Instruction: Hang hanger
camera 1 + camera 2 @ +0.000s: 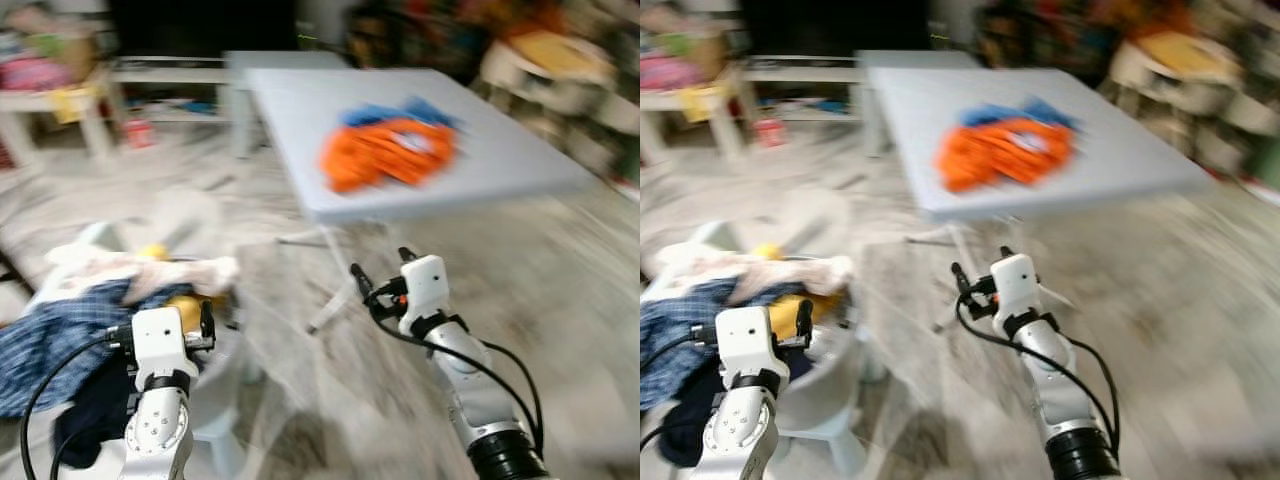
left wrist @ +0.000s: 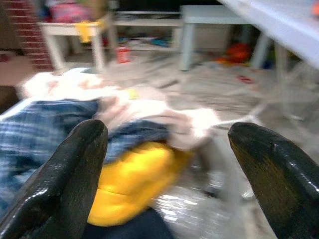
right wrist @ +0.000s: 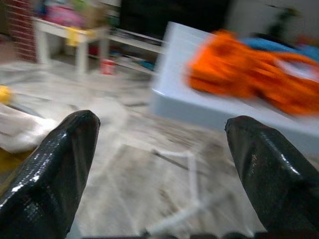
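Head views blur an orange heap on the table; both grippers spread.

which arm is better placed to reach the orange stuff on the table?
Right, probably. The right pincer is open, empty, and points toward the table holding the orange clothing. The left pincer, also open, hangs over the laundry basket on the robot's left. Frames are blurred; no hanger is discernible.

left arm: raised forward, low on the left, blurred | left gripper: fingers spread wide, empty | right arm: stretched forward | right gripper: fingers spread wide, empty
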Controlling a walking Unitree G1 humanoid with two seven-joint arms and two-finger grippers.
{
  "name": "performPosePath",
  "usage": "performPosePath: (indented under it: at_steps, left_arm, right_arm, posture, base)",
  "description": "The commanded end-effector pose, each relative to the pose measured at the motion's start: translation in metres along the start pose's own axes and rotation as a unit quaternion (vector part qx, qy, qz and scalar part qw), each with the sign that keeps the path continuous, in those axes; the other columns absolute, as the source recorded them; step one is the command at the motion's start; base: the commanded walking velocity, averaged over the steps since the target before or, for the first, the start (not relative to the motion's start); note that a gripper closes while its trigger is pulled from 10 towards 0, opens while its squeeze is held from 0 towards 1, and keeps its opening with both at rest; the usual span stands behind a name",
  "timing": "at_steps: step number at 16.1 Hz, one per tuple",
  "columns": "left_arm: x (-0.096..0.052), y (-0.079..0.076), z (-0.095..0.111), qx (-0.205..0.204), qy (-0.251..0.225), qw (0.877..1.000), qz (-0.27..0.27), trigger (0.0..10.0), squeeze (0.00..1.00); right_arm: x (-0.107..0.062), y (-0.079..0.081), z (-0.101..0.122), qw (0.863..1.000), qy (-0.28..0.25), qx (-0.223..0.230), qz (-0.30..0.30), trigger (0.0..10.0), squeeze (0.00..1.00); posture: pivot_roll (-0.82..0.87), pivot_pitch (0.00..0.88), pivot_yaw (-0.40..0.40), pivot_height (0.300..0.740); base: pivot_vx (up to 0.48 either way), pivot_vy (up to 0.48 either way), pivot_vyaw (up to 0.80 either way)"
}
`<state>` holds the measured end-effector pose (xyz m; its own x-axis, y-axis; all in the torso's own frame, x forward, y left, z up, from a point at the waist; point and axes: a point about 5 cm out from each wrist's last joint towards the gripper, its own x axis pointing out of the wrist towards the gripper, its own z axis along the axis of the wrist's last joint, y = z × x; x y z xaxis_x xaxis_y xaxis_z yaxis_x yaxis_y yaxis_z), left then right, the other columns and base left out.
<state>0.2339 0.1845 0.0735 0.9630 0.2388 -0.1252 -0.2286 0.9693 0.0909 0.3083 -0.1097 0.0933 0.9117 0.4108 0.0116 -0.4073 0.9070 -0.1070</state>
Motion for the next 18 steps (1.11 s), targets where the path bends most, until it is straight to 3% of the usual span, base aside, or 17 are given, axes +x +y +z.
performPosePath:
  at_steps: [1,4,11,15,18]
  left_arm:
    - [0.000,0.007,-0.003,0.029,0.007,0.999,0.020,10.0,0.00]
    - [0.002,0.006,-0.005,0.065,0.015,0.998,0.013,10.0,0.00]
    - [0.020,0.008,0.004,0.119,0.020,0.991,-0.061,10.0,0.00]
    - [0.022,0.011,0.002,0.126,0.028,0.990,-0.059,10.0,0.00]
    - [0.015,0.021,-0.004,0.125,0.034,0.992,-0.004,10.0,0.00]
  right_arm:
    - [0.005,0.008,0.004,1.000,-0.006,0.002,0.019,10.0,0.00]
    - [0.009,0.010,0.005,1.000,-0.006,0.010,0.018,10.0,0.00]
    - [0.010,0.006,-0.006,0.996,-0.004,0.062,-0.066,10.0,0.00]
    - [0.008,0.003,-0.009,0.995,-0.003,0.063,-0.080,10.0,0.00]
    - [0.010,0.003,-0.009,0.997,-0.002,0.050,-0.061,10.0,0.00]
  posture:
    - [0.10,0.015,-0.100,0.740]
    - [0.11,0.005,-0.084,0.740]
    - [0.14,0.000,0.048,0.740]
    - [0.14,0.004,0.068,0.740]
    - [0.14,0.004,0.031,0.740]
  base:
    - [0.000,0.000,0.41]
    - [0.000,0.000,0.00]
    - [0.000,0.000,0.00]
    - [0.000,0.000,0.00]
    - [0.000,0.000,0.00]
